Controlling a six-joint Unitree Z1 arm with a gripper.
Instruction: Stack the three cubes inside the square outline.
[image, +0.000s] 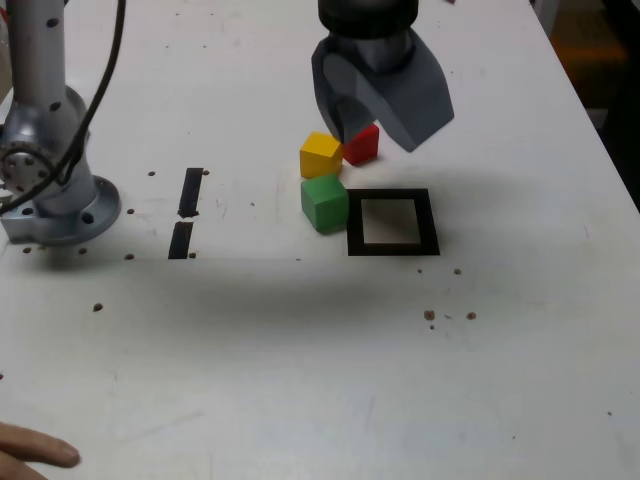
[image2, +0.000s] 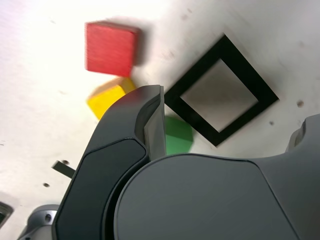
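The grey end effector (image: 381, 120) is hanging wide open and empty above the black square outline, seemingly lining up a grasp.

The exterior view is evenly and brightly lit from overhead; the white matte tabletop (image: 300, 360) shows no hard glare, only a broad soft shadow band beneath the grey plastic gripper (image: 385, 125); focus is fair, with mild grain. The wrist view is softer; the small red matte cube (image2: 111, 47) and yellow matte cube (image2: 107, 97) smear at their edges.
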